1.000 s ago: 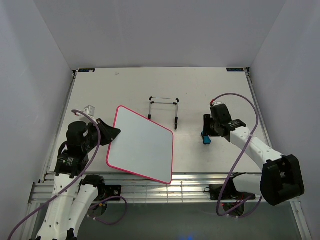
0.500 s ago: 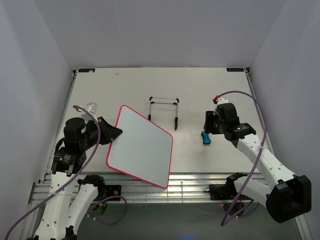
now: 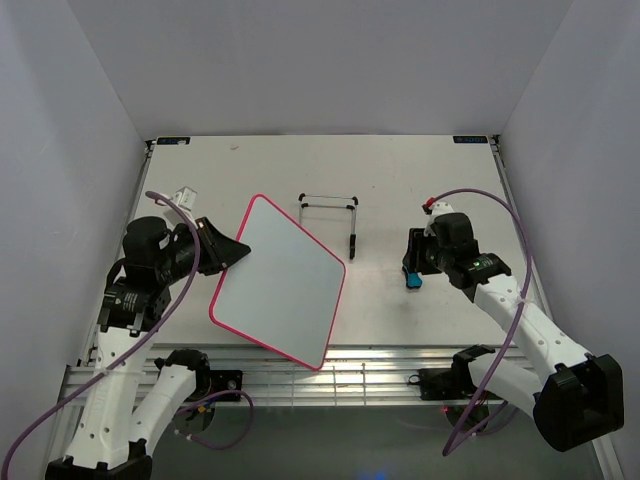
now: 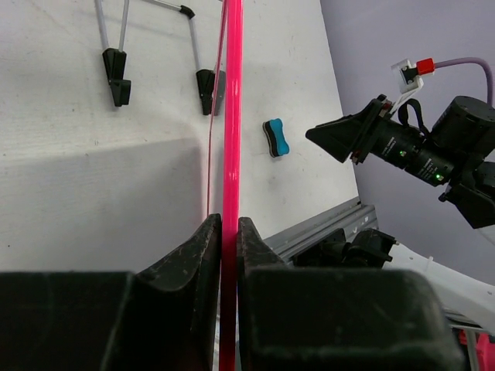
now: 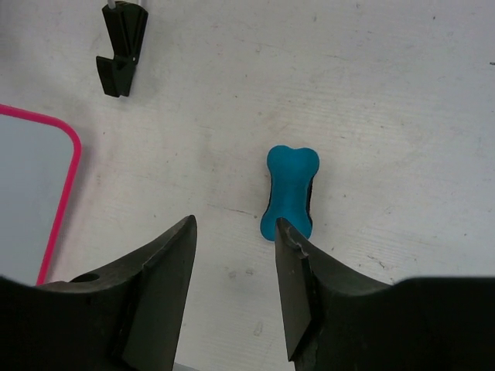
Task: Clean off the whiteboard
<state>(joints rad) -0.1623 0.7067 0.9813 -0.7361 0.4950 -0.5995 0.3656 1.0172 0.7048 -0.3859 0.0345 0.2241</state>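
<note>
The whiteboard (image 3: 280, 285), white with a pink-red frame and no marks showing, is tilted up off the table at the left-centre. My left gripper (image 3: 232, 255) is shut on its left edge; in the left wrist view the pink frame (image 4: 230, 124) runs edge-on between my fingers, and the left gripper (image 4: 230, 232) clamps it. The small blue bone-shaped eraser (image 3: 412, 279) lies on the table, also seen in the right wrist view (image 5: 290, 189) and the left wrist view (image 4: 275, 137). My right gripper (image 5: 236, 228) is open and empty just above and beside the eraser; in the top view the right gripper (image 3: 412, 262) hovers over it.
A thin silver-grey wire stand (image 3: 330, 218) stands behind the board, its feet showing in the left wrist view (image 4: 116, 73) and the right wrist view (image 5: 121, 42). The board's corner (image 5: 46, 193) lies left of my right gripper. The table's metal front rail (image 3: 380, 365) runs along the near edge.
My left gripper has lifted and swung the whiteboard up and slightly away from me. My right gripper has drawn back a little above the eraser, which has not moved.
</note>
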